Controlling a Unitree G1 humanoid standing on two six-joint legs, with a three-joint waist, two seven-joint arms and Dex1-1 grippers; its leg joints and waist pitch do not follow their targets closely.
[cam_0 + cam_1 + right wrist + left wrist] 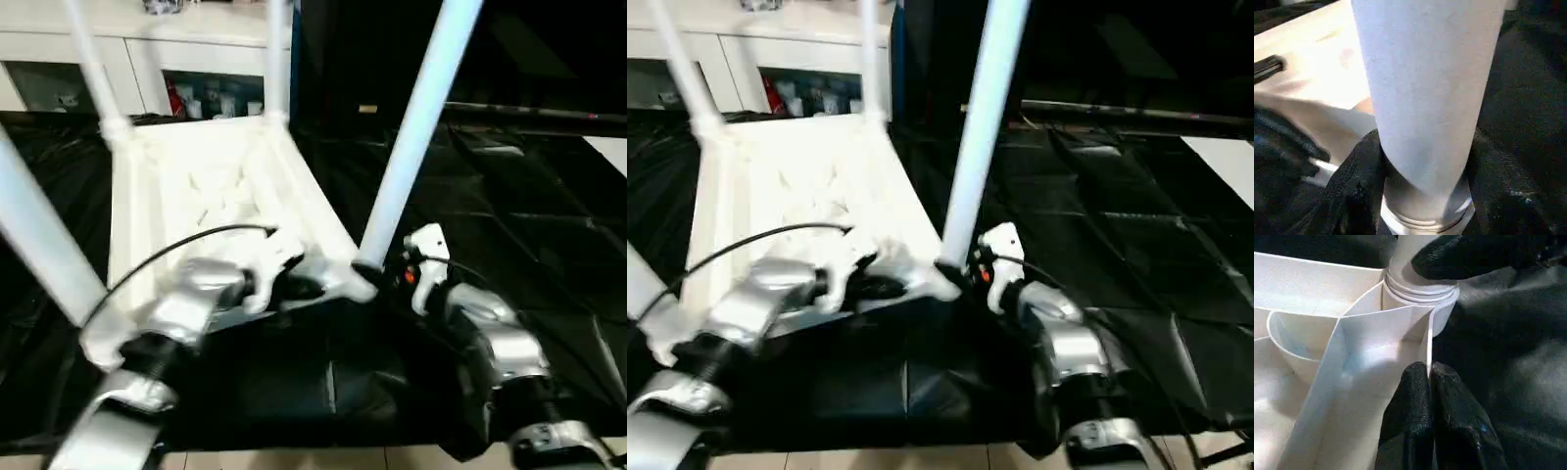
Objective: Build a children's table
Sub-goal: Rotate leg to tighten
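The white plastic rectangular children's table [211,196] lies upside down on the black-draped tabletop [509,225]. The left pincer [1429,382] pinches its thin rim wall beside the corner socket. The right pincer [1425,161] grips the base of the white tapered tube leg [411,137] seated in that socket.

A black-draped desk [549,245] fills the room's middle. Behind it stands a white cabinet [137,59] with glass doors, small items inside. Pale floor [323,458] shows at the desk's near edge.
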